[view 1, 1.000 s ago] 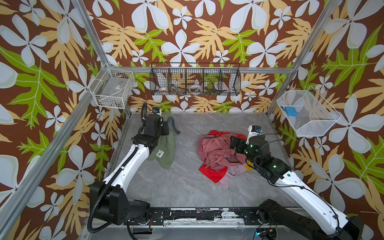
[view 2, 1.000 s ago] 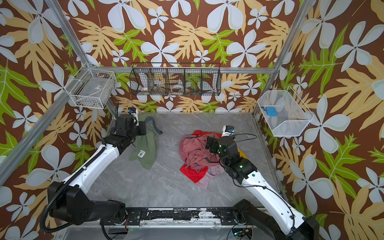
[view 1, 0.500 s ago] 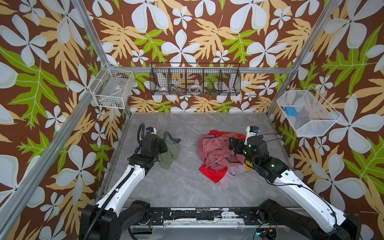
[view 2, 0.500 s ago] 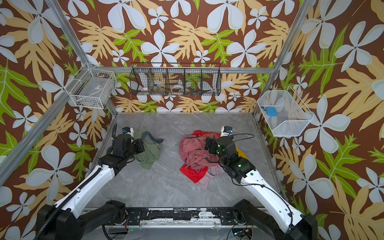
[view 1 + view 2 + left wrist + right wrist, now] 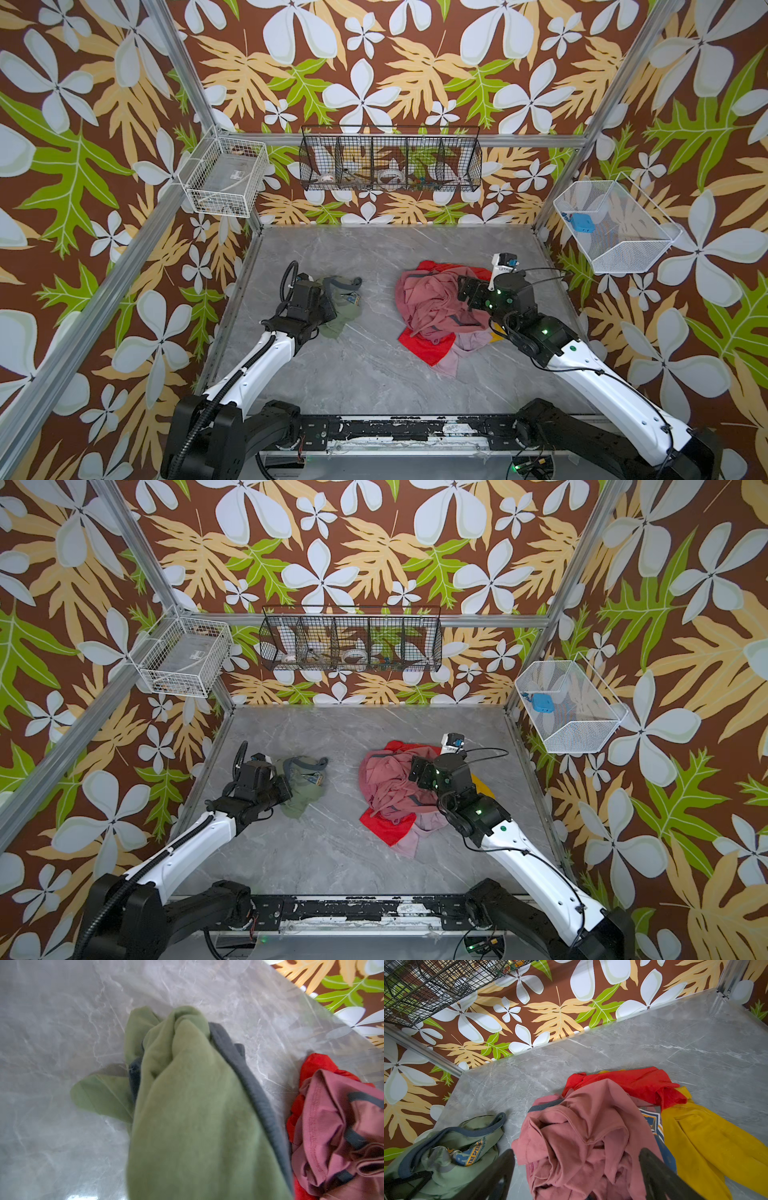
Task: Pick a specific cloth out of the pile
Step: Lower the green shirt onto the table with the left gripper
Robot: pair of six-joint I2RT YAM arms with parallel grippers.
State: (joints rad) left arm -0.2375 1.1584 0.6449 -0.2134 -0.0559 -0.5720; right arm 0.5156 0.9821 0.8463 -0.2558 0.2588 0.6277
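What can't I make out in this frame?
- Fingertips of the left gripper: buried in the cloth, left wrist view and both top views.
- The cloth's print: mostly folded under, right wrist view.
- Contents of the black wire basket: too small, both top views.

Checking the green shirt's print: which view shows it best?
Right wrist view: the print on the green shirt is close and legible. Both top views show it tiny; left wrist view shows only plain fabric.
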